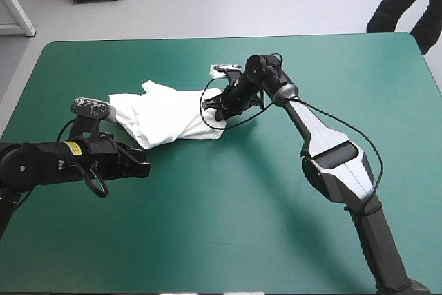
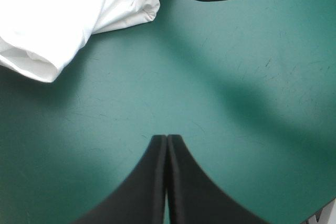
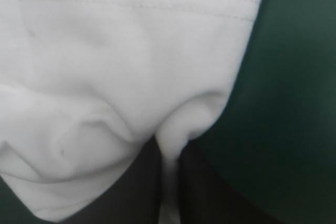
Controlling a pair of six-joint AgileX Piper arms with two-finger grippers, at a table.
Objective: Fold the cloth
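The white T-shirt [image 1: 169, 117] lies as a crumpled heap left of the table's middle. My right gripper [image 1: 215, 110] is down at the heap's right end, shut on the T-shirt. Up close, a fold of the white T-shirt [image 3: 126, 72] runs between its black fingers [image 3: 202, 182]. My left gripper [image 1: 146, 168] hovers high over bare teal-green cover in front of the heap, shut and holding nothing. Its black fingers [image 2: 181, 182] meet in a pointed arch, and the T-shirt [image 2: 58, 19] lies ahead of them and off to one side.
The teal-green table [image 1: 228, 226] stretches wide in front of and to the right of the heap. My right arm [image 1: 331, 157] crosses the right half of the table diagonally.
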